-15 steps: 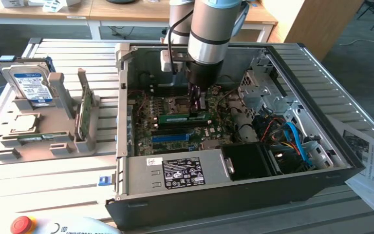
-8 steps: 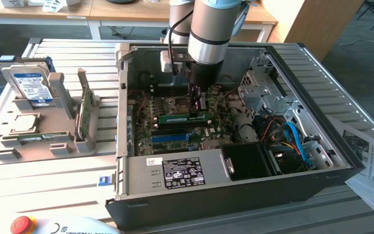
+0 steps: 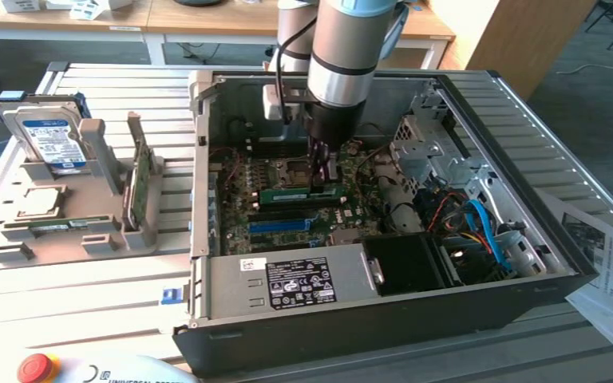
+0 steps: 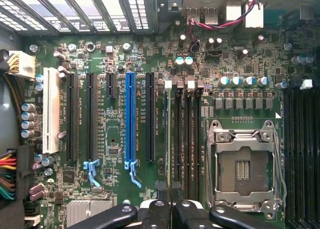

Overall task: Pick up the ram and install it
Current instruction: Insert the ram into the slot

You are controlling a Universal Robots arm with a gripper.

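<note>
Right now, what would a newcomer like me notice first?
The grey robot arm reaches down into an open computer case, mid-scene. Its claw is closed on the ram, a thin green stick, at the motherboard. At the exterior view's left, a blue-labelled hard drive stands in a grey rack.

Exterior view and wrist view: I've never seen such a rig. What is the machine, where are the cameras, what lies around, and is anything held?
The machine is a robot arm reaching into an open computer case on a slatted table. The exterior view looks on from outside; the wrist view looks from the arm onto the motherboard. The gripper is shut on the ram, a thin green stick on edge beside the processor socket. A tray beside the case holds a hard drive.
</note>
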